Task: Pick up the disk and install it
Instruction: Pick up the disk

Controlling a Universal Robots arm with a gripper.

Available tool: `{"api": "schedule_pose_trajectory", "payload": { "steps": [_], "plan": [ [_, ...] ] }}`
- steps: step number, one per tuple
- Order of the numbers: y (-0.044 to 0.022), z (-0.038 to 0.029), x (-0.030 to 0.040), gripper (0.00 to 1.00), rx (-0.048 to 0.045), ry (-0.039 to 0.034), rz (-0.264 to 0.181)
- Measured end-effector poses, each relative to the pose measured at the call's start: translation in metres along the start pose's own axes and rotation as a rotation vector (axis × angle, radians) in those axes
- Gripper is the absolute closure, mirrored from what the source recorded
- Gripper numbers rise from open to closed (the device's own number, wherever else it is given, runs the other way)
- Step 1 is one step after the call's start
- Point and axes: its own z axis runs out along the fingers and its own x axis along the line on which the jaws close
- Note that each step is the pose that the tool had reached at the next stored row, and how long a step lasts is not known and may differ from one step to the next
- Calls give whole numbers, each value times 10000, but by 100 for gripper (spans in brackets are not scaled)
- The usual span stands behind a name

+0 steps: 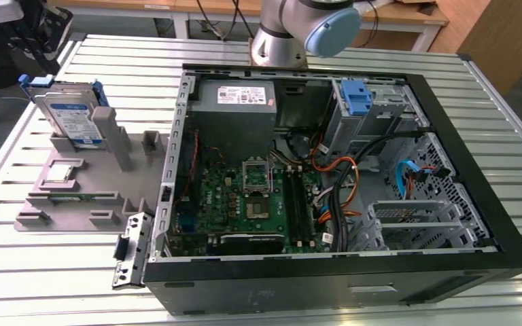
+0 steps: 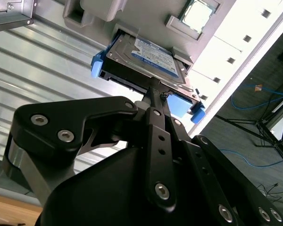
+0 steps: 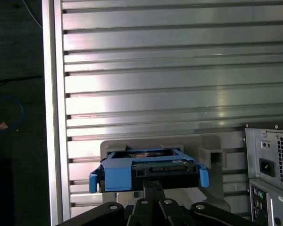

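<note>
Silver rectangular hard drive in a blue plastic carrier, the disk (image 1: 66,115), stands on edge in the grey plastic fixture (image 1: 89,197). Fixture sits on the slatted aluminium worktop (image 1: 52,278) at the exterior view's left, just beside the open black computer case (image 1: 334,288). In both wrist views the black gripper (image 2: 153,94) points at the disk's carrier edge, fingers (image 2: 156,127) pinched together, grasping nothing. Judgement: pickup not yet done, install not started, whole task left.

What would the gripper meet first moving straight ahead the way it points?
The disk: in both wrist views the gripper points at its near edge in the grey holder. Whether they already touch is unclear.
</note>
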Motion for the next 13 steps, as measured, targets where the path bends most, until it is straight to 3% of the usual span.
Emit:
{"api": "schedule_pose_trajectory", "payload": {
  "steps": [7, 13],
  "plan": [
    [0, 0, 0, 90, -16, 6, -119],
    [0, 1, 0, 90, -29, 28, -611]
  ]
}}
